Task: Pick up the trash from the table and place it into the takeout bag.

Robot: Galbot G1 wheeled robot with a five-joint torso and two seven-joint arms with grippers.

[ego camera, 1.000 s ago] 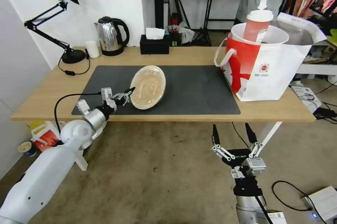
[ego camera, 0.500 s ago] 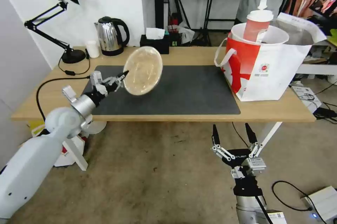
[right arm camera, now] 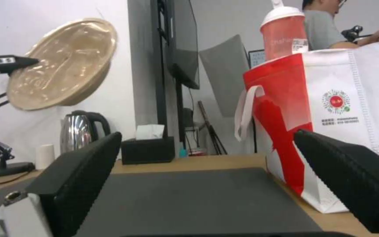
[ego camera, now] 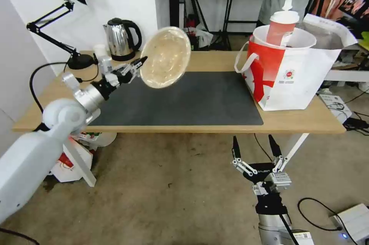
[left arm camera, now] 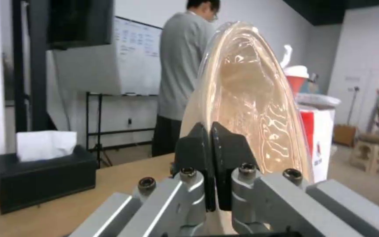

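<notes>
Tan and clear-lidded, the round bowl [ego camera: 166, 57] is now riding high above the bench [ego camera: 57, 95], where a second ago it was tipping up off the dark grey mat [ego camera: 200, 101] and half a second ago it was only partway up. The left gripper [ego camera: 136, 66] is carrying it by the rim, jaws clenched on the lip, and in the left wrist view the black fingertips [left arm camera: 198, 144] are pressing almost together on that thin edge. The bowl is hanging tilted, nearly on edge, with its lid facing the robot.

The lift is done and the carry is beginning: the bowl is clear of the mat but well apart from the takeout bag [ego camera: 296, 72], which is standing at the right end of the bench with the red drink cup [ego camera: 281, 26] already poking out of its mouth. That leaves this bowl as the piece in hand, with a sideways crossing over the mat to come. Held so steeply by a narrow pinch, it seems liable to swing or slip.

The right gripper [ego camera: 255, 147] is waiting low in front of the bench edge, jaws spread wide and gripping nothing.
</notes>
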